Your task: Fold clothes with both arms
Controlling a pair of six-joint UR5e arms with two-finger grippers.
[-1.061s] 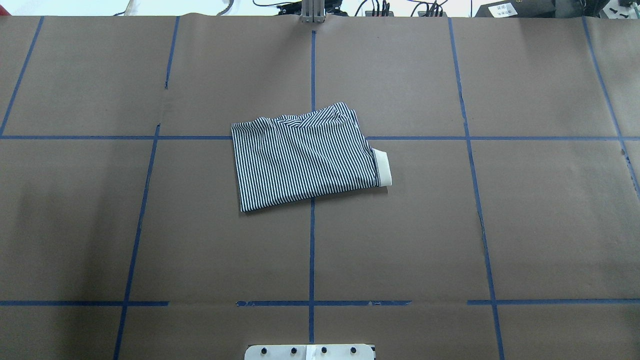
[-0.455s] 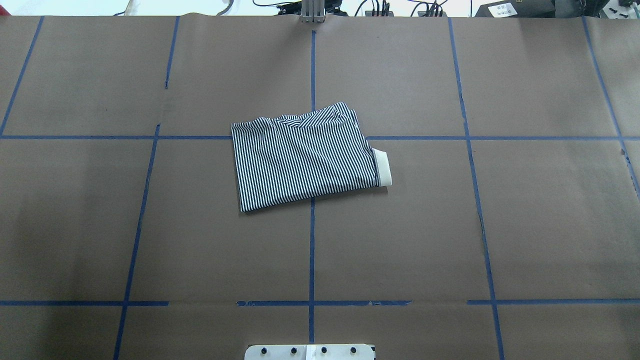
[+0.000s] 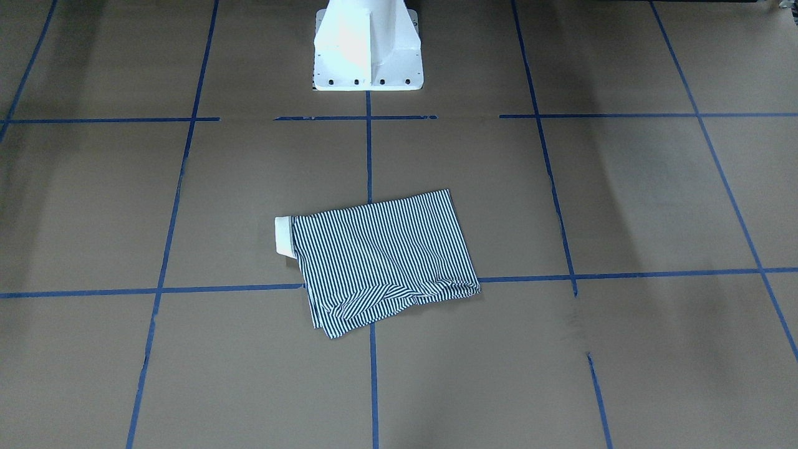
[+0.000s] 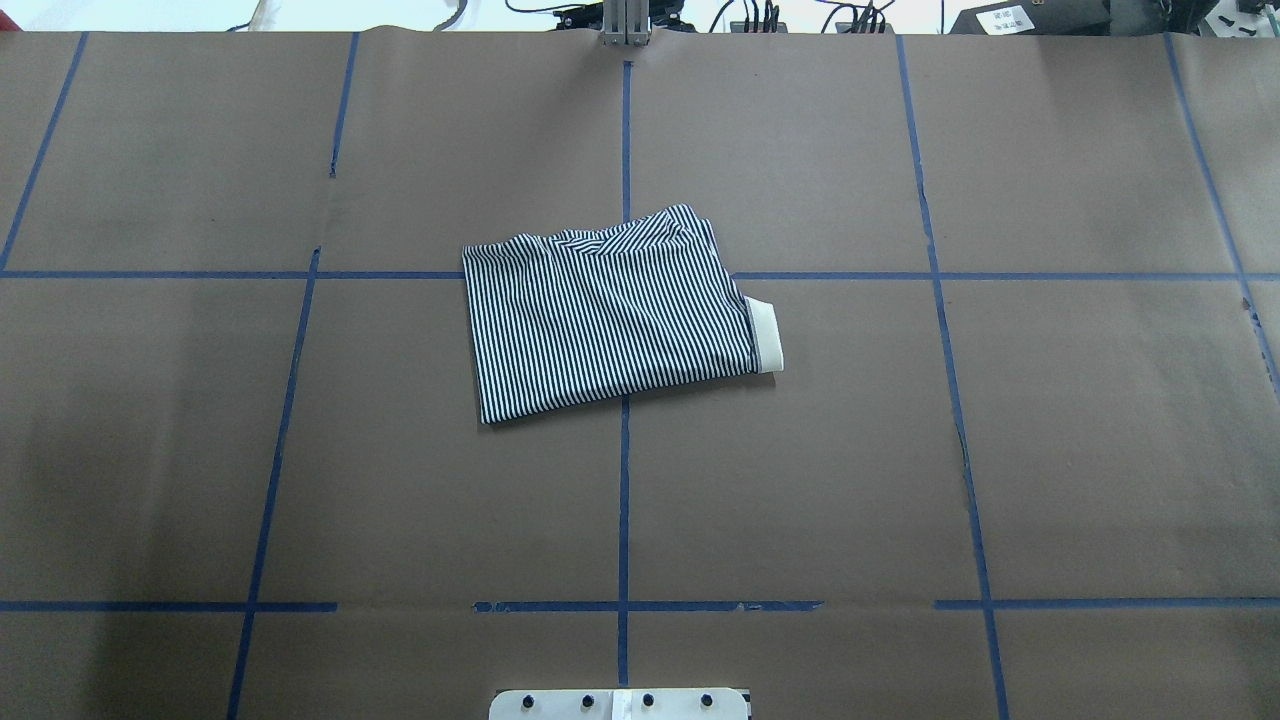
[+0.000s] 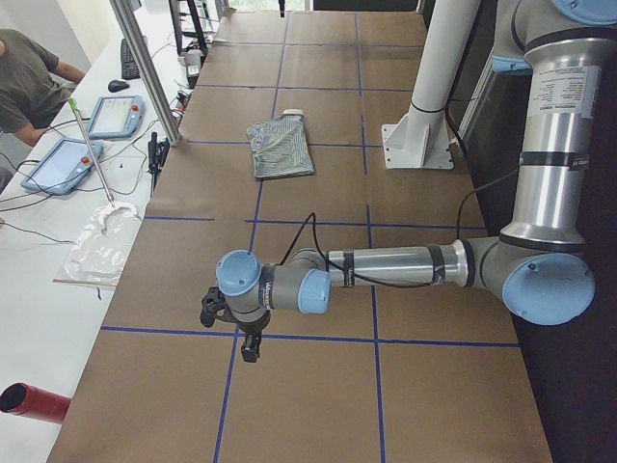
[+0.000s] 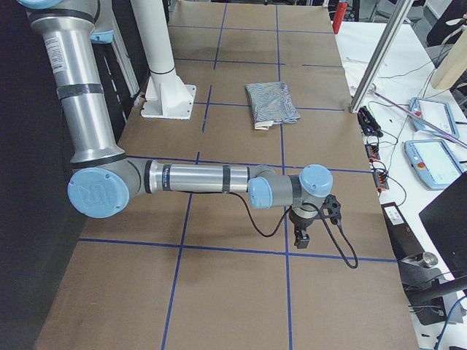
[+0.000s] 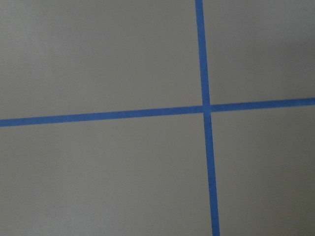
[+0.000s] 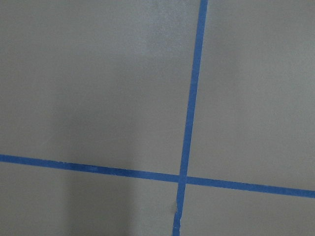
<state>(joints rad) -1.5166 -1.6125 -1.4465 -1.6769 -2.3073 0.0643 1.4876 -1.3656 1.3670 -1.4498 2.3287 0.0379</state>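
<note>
- Polo shirt [image 4: 610, 315] lies mid-table as a folded, slightly skewed rectangle, straddling the centre tape line [image 4: 624, 500]. White collar [image 4: 767, 335] pokes out of the edge on the robot's right.
- Both arms are low over the brown-papered table [image 4: 1050, 450], one toward each end, well apart from the shirt.
- Left gripper [image 5: 247, 349] and right gripper [image 6: 300, 239] show only in the side views. I cannot tell how far their fingers are spread, but nothing appears to be held.
- Judgement: folding looks done or nearly so, and the step in hand reads as standing clear.
- To do it well, keep both arms away from the cloth so nothing drags the layers.
- If a tidy-up is wanted, the rumpled far edge is the place — pinch both its corners together, lift low and lay flat.
- Hidden: buttons and chest logo, presumably folded inside, and how many layers lie underneath.
- Wrist cameras show only paper and crossed tape — no fingers, no shirt.
- Overhead and front views catch neither arm.
</note>
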